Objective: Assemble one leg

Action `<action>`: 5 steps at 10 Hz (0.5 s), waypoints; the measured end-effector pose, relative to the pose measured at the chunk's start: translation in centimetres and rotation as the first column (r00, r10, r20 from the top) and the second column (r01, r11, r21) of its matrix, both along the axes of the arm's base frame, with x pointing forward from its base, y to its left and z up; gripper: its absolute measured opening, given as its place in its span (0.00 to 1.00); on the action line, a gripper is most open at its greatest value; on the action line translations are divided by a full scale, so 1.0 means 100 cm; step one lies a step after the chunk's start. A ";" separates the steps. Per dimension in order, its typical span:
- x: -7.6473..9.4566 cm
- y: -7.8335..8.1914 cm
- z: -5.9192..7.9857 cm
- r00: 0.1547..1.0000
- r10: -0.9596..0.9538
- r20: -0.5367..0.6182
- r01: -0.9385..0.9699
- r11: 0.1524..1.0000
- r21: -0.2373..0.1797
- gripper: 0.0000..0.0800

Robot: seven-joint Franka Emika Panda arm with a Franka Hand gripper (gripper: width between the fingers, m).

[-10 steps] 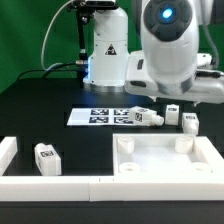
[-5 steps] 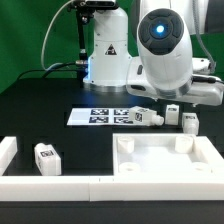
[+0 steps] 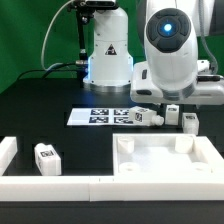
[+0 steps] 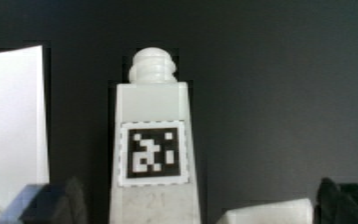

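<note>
The big white Franka robot arm [image 3: 170,60] has swivelled its upper body a little toward the exterior view's right in the last second. It hangs over the end of the marker board [image 3: 100,116] that lies on the exterior view's right. Nothing else on the black tabletop [image 3: 40,110] has shifted.

The large white square tray-shaped plastic panel [image 3: 165,160] sits where it sat, nearer the camera than the marker board and apart from it.

The leg [image 3: 150,116], a stubby white plastic peg-block with a black-and-white tag on its upper face, lies on its side. It is just off that same end of the marker board and looks undisturbed. One matching white peg lies on that end of the board, and another is a little farther off it. A fourth peg [image 3: 46,157] stands well apart from the board, off its other end and toward the front.

From the wrist camera the leg [image 4: 155,120] runs lengthwise straight down a little left of the middle, its rounded screw tip pointing away. The jaws stand wide, one dark finger on either side of the block, and neither touches it. In the exterior view I cannot pick the jaws out under the arm's bulk.

So I take the small turn for lining-up rather than lifting. The leg lies nearer the left finger than the right one, the grasp is not yet made, and lowering and closing seems the step in hand.
</note>
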State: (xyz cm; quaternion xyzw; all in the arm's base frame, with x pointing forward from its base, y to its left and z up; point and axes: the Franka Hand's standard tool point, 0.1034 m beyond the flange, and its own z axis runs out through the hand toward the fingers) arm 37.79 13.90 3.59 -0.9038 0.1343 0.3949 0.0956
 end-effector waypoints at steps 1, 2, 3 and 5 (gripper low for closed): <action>0.000 0.000 0.000 1.000 -0.001 0.000 0.001 1.000 0.000 0.81; 0.000 -0.001 -0.001 1.000 -0.002 -0.001 0.002 1.000 0.000 0.81; -0.001 -0.002 -0.001 1.000 -0.002 -0.003 0.002 1.000 0.000 0.81; -0.013 -0.009 -0.009 0.999 -0.006 -0.035 0.007 1.000 0.011 0.81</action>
